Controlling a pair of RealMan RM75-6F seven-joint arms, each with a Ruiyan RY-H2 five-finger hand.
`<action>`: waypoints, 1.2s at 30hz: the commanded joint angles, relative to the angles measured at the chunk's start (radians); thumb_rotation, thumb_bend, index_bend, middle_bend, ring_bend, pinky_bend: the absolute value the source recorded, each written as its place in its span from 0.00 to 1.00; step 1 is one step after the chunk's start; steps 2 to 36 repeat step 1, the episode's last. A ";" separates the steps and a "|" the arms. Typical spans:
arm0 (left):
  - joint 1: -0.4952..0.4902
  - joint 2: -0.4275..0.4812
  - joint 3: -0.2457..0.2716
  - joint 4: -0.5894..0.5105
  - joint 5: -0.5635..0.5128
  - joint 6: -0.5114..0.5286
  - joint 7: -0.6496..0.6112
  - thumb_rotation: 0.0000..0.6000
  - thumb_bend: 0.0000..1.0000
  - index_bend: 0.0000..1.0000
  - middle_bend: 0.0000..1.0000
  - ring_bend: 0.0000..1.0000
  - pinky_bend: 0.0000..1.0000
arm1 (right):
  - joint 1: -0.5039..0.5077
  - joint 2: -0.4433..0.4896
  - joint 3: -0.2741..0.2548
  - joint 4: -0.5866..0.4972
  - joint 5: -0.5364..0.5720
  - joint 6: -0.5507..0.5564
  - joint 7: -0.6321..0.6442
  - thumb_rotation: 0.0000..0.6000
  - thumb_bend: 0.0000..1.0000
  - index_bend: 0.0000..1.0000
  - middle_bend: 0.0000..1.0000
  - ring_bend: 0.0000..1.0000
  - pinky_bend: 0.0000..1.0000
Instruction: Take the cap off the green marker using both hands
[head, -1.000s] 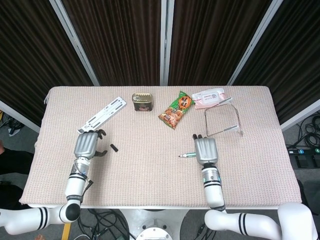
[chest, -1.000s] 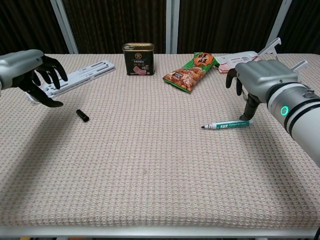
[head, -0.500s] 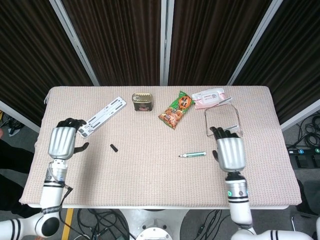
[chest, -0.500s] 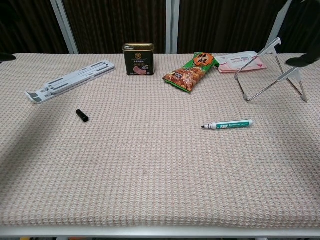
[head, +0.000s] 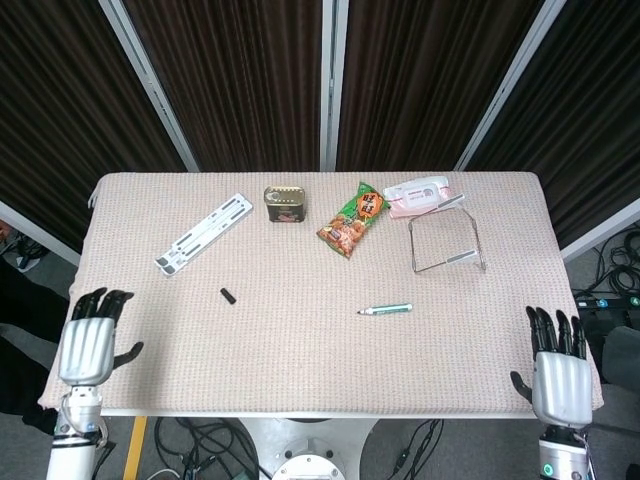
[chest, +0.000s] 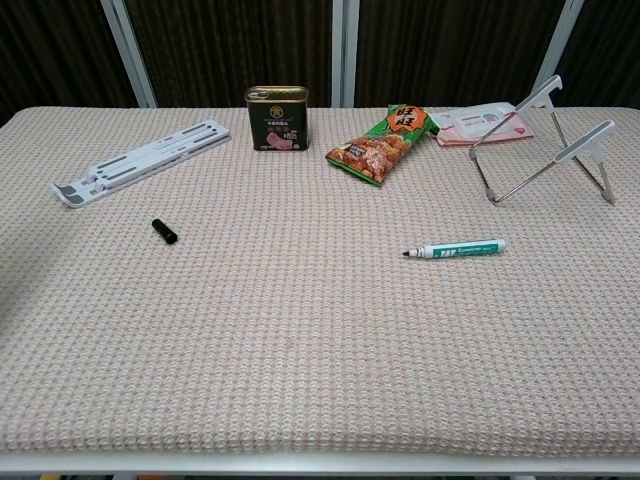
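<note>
Mid-table the green marker lies crosswise, uncapped, nearer my right hand; the cap lies nearer my left hand; both hands are empty, fingers spread.

near half open | mid: marker; cap | back row: can; snack bag; stand

Both hands: silver-grey metal backs, black fingers. Left hand, right hand. Segmented silver wrists; green light on the right wrist.
</note>
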 joint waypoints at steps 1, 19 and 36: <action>0.068 -0.036 0.023 0.049 0.006 0.039 -0.044 0.98 0.12 0.23 0.21 0.14 0.17 | -0.058 -0.044 -0.014 0.080 -0.006 -0.010 0.057 1.00 0.00 0.06 0.10 0.00 0.00; 0.068 -0.036 0.023 0.049 0.006 0.039 -0.044 0.98 0.12 0.23 0.21 0.14 0.17 | -0.058 -0.044 -0.014 0.080 -0.006 -0.010 0.057 1.00 0.00 0.06 0.10 0.00 0.00; 0.068 -0.036 0.023 0.049 0.006 0.039 -0.044 0.98 0.12 0.23 0.21 0.14 0.17 | -0.058 -0.044 -0.014 0.080 -0.006 -0.010 0.057 1.00 0.00 0.06 0.10 0.00 0.00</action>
